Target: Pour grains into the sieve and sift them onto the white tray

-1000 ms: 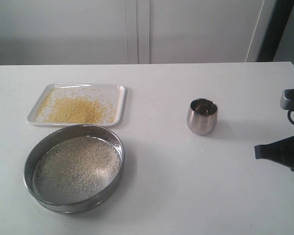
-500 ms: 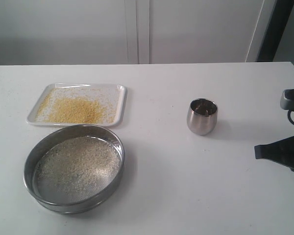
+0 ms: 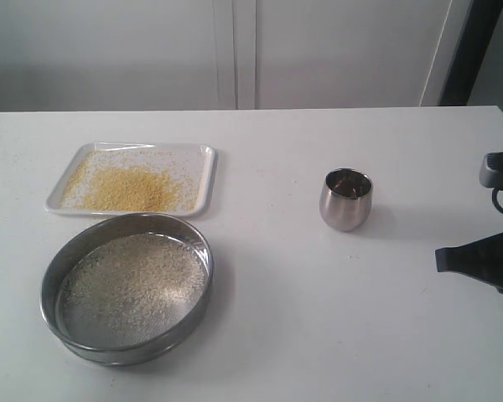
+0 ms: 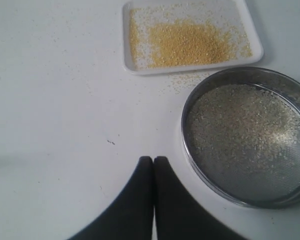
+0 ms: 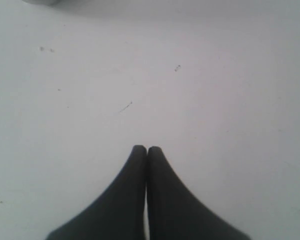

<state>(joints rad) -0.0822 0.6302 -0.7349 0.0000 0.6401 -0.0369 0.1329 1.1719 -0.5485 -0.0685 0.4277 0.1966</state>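
Grains [image 3: 130,188] on white tray [image 3: 204,152], sieve [image 3: 134,352] beside it, perhaps touching

White table [image 3: 285,335], flat, matte, seen in ext. view. On it nr the front edge sits the sieve [image 3: 126,355], rim up. Just behind the sieve lies the white tray [image 3: 142,146], flat; can't tell if the two touch. A small steel cup [image 3: 345,201] stands upright well apart from the sieve, off to its right. A few stray grains [image 4: 177,82] lie on the tabletop btw sieve & tray. Tiny dark specks [image 5: 177,67] dot the top away from the sieve.
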